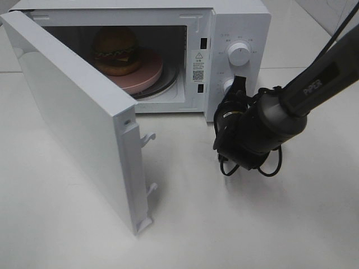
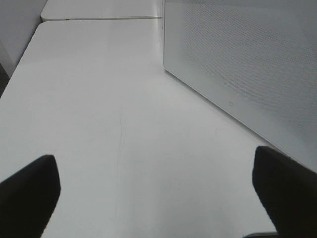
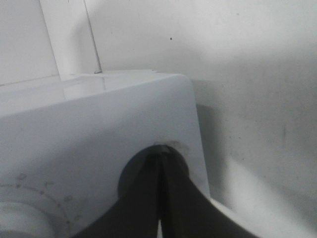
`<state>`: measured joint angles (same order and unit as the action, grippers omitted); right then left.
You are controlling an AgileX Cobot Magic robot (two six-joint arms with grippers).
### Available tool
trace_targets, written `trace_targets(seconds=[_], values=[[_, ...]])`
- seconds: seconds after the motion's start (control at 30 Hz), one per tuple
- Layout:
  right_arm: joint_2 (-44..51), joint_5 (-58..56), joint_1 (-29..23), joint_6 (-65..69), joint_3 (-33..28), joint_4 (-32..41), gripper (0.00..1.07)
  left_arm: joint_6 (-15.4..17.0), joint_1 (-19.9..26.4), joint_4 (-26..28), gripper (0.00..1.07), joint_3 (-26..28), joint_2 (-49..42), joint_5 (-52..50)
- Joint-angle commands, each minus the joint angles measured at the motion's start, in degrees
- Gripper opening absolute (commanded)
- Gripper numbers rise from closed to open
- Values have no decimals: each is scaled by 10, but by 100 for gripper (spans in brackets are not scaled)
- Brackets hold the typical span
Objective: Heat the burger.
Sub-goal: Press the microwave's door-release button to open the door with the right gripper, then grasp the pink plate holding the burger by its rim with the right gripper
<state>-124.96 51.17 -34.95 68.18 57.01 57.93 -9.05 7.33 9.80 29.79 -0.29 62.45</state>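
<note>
- Ok, R gripper: jaws shut tight together, nothing between them. Tips are right up at the control panel of the microwave, by the lower knob. Can't tell if they touch.
- Upper knob sits above the R gripper, apart from it.
- L gripper: jaws spread wide, fingers at the frame corners. I see nothing held, only bare table between them.
- L gripper is low over the table, near the dotted face of the open door. I can't see it on the high cam.
- Door stands swung wide to the left side of the high view, latch hooks showing on its free edge.
- Task item: burger is inside the microwave cavity, upright on the pink plate. Plate is on the glass turntable.
- burger sits toward the back-left of the plate, well apart from both grippers.
</note>
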Motion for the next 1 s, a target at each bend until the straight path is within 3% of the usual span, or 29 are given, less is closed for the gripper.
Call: trace_targets(seconds=[0.03,0.47,0.57,0.6,0.63,0.8,1.0], values=[[40,-10,13,-52,-18,-73,0,4,-2,1,98,-2,-10,-9],[174,-229,61,-274,-121,-144,0,4,-2,1,98,-2,-10,-9],[210,-321,87,-340,-125,-204,0,4,-2,1,98,-2,-10,-9],[234,-380,98,-372,-124,-254,0,4,-2,1,98,-2,-10,-9],[234,-380,98,-372,-124,-254,0,4,-2,1,98,-2,-10,-9],[304,-559,122,-425,-124,-415,0,4,-2,1,98,-2,-10,-9],[348,-701,128,-508,-121,-486,1,4,-2,1,98,-2,-10,-9]])
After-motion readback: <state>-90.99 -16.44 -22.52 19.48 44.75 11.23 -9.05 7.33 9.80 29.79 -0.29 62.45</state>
